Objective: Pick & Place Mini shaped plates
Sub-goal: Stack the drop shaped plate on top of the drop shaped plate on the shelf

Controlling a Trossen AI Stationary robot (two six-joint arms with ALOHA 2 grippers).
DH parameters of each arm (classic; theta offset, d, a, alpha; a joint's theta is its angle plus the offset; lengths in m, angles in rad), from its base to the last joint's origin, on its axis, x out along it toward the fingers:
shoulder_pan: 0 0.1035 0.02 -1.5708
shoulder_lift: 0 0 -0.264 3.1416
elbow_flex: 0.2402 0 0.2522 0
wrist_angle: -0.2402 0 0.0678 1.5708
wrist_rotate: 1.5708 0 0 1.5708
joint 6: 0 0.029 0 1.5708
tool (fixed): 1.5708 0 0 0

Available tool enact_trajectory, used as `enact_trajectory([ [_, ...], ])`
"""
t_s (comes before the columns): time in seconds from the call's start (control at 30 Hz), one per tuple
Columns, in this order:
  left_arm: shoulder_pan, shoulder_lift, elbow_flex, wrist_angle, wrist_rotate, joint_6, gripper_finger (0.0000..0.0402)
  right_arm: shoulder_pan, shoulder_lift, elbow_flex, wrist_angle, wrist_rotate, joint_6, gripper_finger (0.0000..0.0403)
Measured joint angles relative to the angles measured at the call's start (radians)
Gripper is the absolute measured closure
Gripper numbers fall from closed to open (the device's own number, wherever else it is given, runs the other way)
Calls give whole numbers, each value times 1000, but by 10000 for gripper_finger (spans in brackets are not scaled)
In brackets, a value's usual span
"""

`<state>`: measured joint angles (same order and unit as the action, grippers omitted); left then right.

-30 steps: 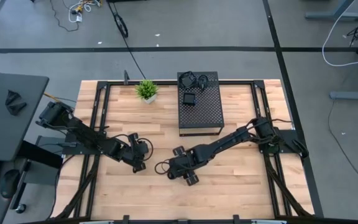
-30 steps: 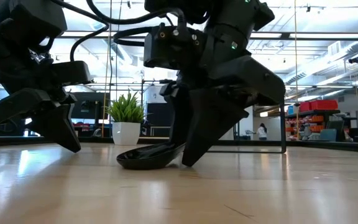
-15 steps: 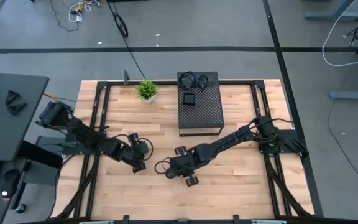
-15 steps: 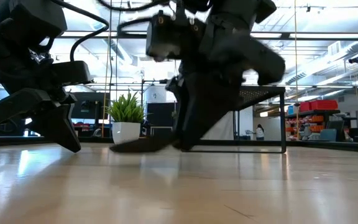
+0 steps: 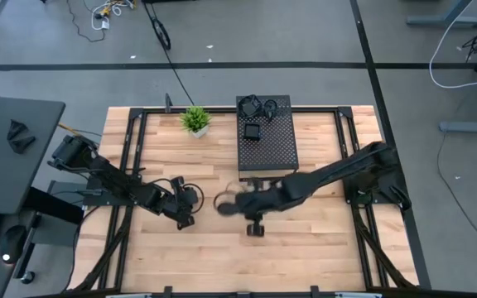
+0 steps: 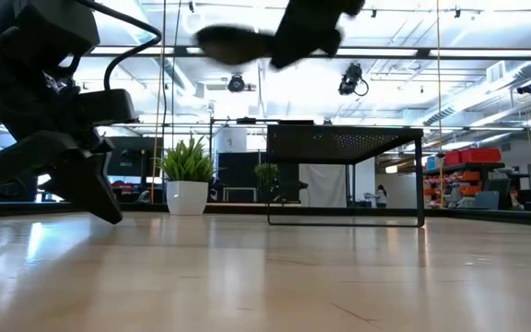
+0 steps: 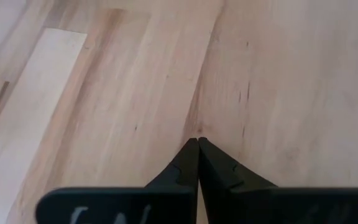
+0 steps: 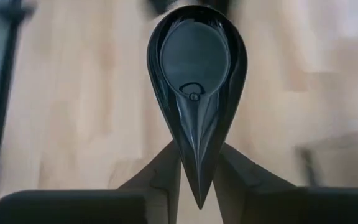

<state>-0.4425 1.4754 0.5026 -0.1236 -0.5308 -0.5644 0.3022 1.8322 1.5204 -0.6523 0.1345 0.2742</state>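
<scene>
A glossy black teardrop-shaped mini plate point(image 8: 194, 62) hangs high over the middle of the table, with my right gripper point(image 8: 197, 149) shut on it. The high view shows the plate point(image 5: 224, 203) blurred, just in front of the box, and the low view shows it point(image 6: 233, 41) near the picture's top. My left gripper point(image 5: 185, 220) stands shut just above the bare wood at the table's left middle, its closed tips point(image 7: 197, 142) holding nothing. A few more black mini plates point(image 5: 252, 132) lie on top of the box. My right gripper pinches the teardrop plate's pointed end point(image 8: 197, 171) between its two fingers point(image 8: 166, 168), one on each side of the tip. The fingers lie along the plate, slanting down from the table's right. The plate is lifted clear, its round end pointing away from the gripper.
The large black perforated box point(image 5: 266, 153) stands at the far middle of the table on thin legs point(image 6: 344, 175). A small green potted plant point(image 5: 195, 120) sits to its left near the far edge. Bare wood lies along the near half of the table.
My right gripper has risen steeply from the table top and gone a little toward the far edge, rolling as it went. The teardrop plate, which lay on the wood a second ago, is now lifted clear and high.
</scene>
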Motion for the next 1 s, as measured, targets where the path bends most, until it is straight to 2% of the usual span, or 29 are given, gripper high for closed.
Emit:
enact_trajectory([
  [0.2, 0, 0, 0, 8, -26, 0, 392, -83, -208, 2, -185, 199, 324, 323],
  [0.37, 0, 1, 0, 12, -40, -1, 394, -252, -324, 2, -387, 287, 537, 324],
  [0.5, 2, 1, 0, 47, -46, -1, 393, -422, -342, 2, -443, 263, 609, 324],
  [0.67, 3, 1, 0, 97, -78, 0, 395, -575, -311, 2, -375, 187, 609, 324],
  [0.8, 3, 1, 0, 118, -90, 0, 392, -632, -269, 2, -323, 150, 679, 324],
  [1.0, 3, 1, 0, 118, -123, 9, 391, -644, -189, 2, -209, 146, 770, 329],
])
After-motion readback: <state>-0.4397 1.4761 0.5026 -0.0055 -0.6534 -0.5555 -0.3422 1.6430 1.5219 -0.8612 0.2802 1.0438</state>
